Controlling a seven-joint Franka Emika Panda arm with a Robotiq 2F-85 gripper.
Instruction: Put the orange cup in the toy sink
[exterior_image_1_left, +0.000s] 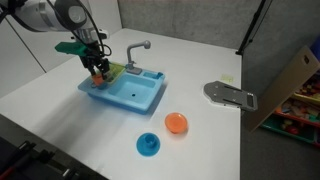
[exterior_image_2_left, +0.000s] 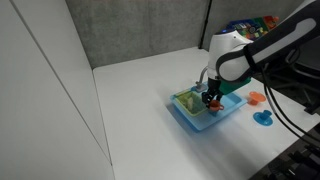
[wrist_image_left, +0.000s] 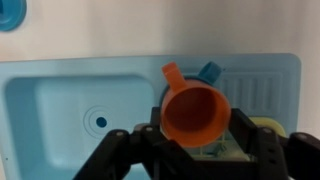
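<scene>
Status: pick not yet done, placement not yet done. The orange cup (wrist_image_left: 196, 115) is off the worktop (exterior_image_1_left: 230, 140) and between the gripper's two fingers (wrist_image_left: 262, 152), which are still closing on it. In the wrist view the cup sits in a blue cup with its open mouth toward the camera, over the sink (wrist_image_left: 60, 100) near the divide between the basin and the ribbed side rack. I judge it is resting in the blue cup, which stands on the sink unit.

In an exterior view the gripper (exterior_image_1_left: 96, 70) sits over the rack end of the sink (exterior_image_1_left: 140, 98), beside the grey faucet (exterior_image_1_left: 138, 50). From the opposite side the gripper (exterior_image_2_left: 211, 98) reads the same, low over the sink (exterior_image_2_left: 190, 118).

Left to do, as I judge: close on the cup, lift it, shift toward the basin, lower, let go.

Cup appearance: small, orange-red plastic, smooth round rim, tapering wall, a small handle tab at upper left of the rim in the wrist view. Interior looks empty.

Also on the worktop: an orange dish (exterior_image_1_left: 176, 122) and a blue dish (exterior_image_1_left: 149, 145), well apart from the sink.
</scene>
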